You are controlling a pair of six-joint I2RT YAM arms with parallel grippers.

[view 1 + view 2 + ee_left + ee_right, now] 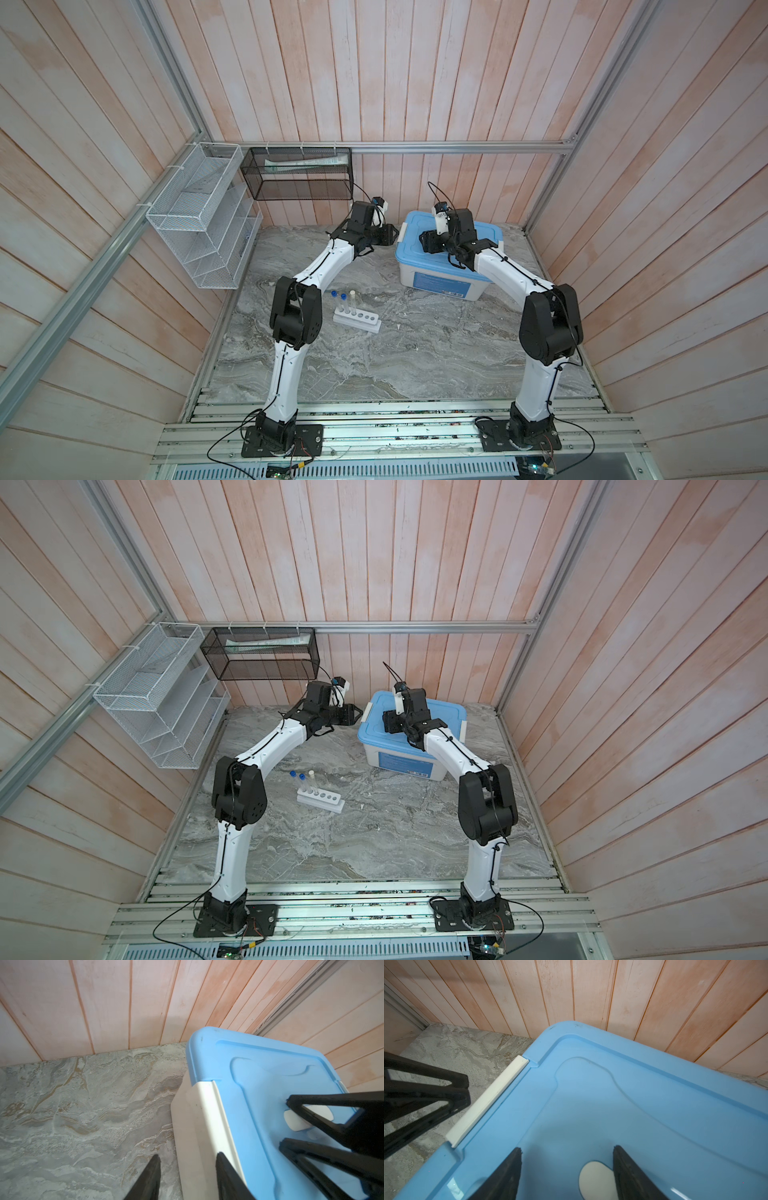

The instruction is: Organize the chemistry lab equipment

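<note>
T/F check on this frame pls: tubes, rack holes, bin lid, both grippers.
1. Three test tubes stand in the white rack. True.
2. All three tubes have blue caps. False: two are blue-capped, one is white-capped.
3. Every hole of the rack is filled. False: the holes to the right of the tubes show empty in both top views.
4. The blue lid sits on the bin. True.
5. The right gripper is over the lid, jaws apart, a small white patch of the lid between them. True.
6. The left gripper holds a test tube. False: its jaws are apart and empty, beside the white latch of the bin.
</note>
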